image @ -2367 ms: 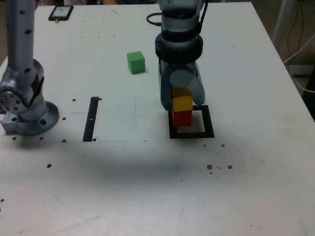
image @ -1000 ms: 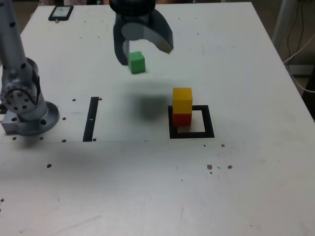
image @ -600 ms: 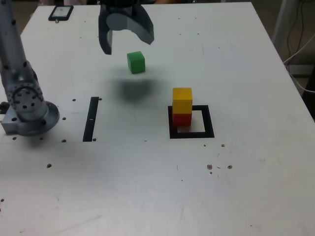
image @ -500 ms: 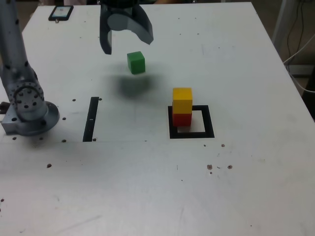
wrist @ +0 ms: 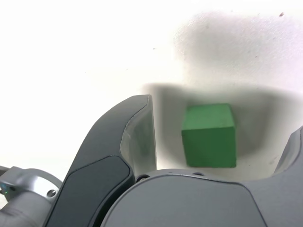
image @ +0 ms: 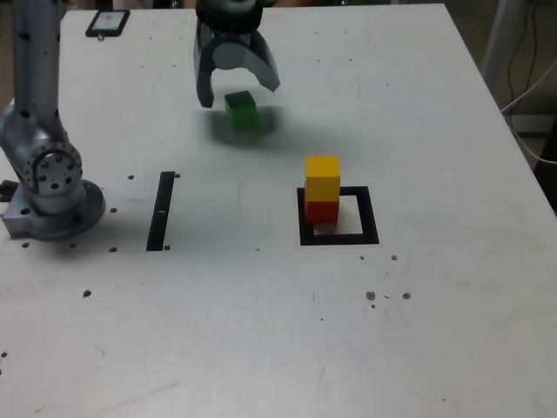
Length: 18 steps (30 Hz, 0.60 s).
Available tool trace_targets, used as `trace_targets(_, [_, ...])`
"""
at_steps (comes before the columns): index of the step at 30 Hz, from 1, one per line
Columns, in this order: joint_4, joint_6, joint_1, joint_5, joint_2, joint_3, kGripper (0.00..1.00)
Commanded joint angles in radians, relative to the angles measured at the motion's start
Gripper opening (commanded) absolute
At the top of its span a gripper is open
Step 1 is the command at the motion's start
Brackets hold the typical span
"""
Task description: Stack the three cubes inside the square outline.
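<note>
Green cube [image: 242,113] is next to fetch; yellow [image: 323,178] sits on red [image: 322,212]. My hand [image: 243,96]'s wide, nothing held; need to lower w/ fingers either side, then grip.

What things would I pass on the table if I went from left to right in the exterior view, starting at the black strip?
Black strip → green cube → yellow cube, sitting on the red cube. The black square reaches farther right, and the red cube overlaps it.
</note>
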Motion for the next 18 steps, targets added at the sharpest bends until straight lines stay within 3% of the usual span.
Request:
trace_targets(1, [-0.005, 0.002, 0.005, -0.003, 0.017, 0.005, 0.99])
trace_targets(7, [-0.03, 0.002, 0.006, -0.025, 0.032, 0.023, 0.98])
trace_targets(18, [-0.06, 0.01, -0.002, -0.02, 0.077, 0.022, 0.84])
